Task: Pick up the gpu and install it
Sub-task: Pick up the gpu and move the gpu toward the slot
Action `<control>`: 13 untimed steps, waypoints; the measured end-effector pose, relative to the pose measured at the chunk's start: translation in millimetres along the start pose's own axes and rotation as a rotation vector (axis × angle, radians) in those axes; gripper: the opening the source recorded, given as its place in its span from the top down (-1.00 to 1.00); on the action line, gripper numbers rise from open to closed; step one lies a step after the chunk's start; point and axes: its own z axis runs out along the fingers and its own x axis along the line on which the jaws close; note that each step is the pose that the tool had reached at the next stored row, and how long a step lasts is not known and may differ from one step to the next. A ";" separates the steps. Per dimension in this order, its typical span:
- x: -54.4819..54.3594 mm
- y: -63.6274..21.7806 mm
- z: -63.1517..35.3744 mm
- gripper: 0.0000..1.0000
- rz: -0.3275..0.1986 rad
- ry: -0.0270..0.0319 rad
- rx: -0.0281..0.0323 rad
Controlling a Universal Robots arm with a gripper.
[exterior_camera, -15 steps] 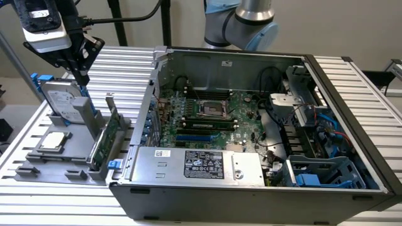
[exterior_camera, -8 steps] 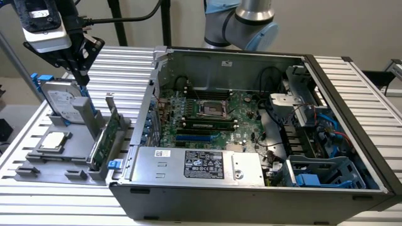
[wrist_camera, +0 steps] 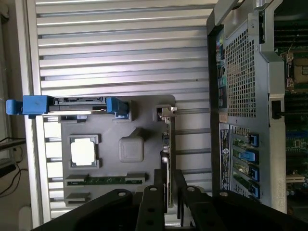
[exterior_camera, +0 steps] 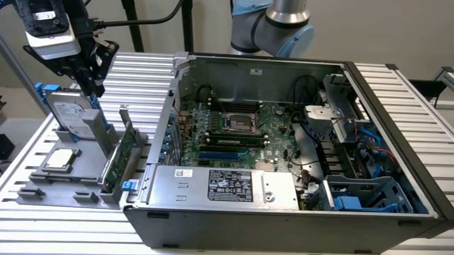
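Gripper hangs over the exterior view's left end of the slatted table, above the grey holder and clear of everything in it. In the wrist view we see its two dark fingers spread apart with nothing between the jaws. The gpu shows edge-on in line with the gap, lower down.

The gpu is not yet picked up. It stands on its long edge in a slot at the holder's edge nearest the computer case, green board facing the case, silver bracket at the far end.

Also in the holder:
- a hard drive with blue rails, upright, at the far side
- a square silver processor chip, lying flat, near the exterior view's left edge
- a memory stick, lying in its groove, seen from the wrist

The case lies open on the table just beside the holder. We see the green motherboard bare inside, and the silver power supply along the near wall. The arm's grey-and-blue joint rises behind the case.
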 end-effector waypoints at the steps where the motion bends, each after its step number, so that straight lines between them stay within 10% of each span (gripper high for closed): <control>1: 0.0 0.0 0.0 0.40 0.000 -0.0001 0.0000; 7: 0.0 0.0 0.0 -0.08 0.000 -0.0001 0.0000; 13: 0.1 -1.0 5.9 -0.08 0.000 0.0000 0.0000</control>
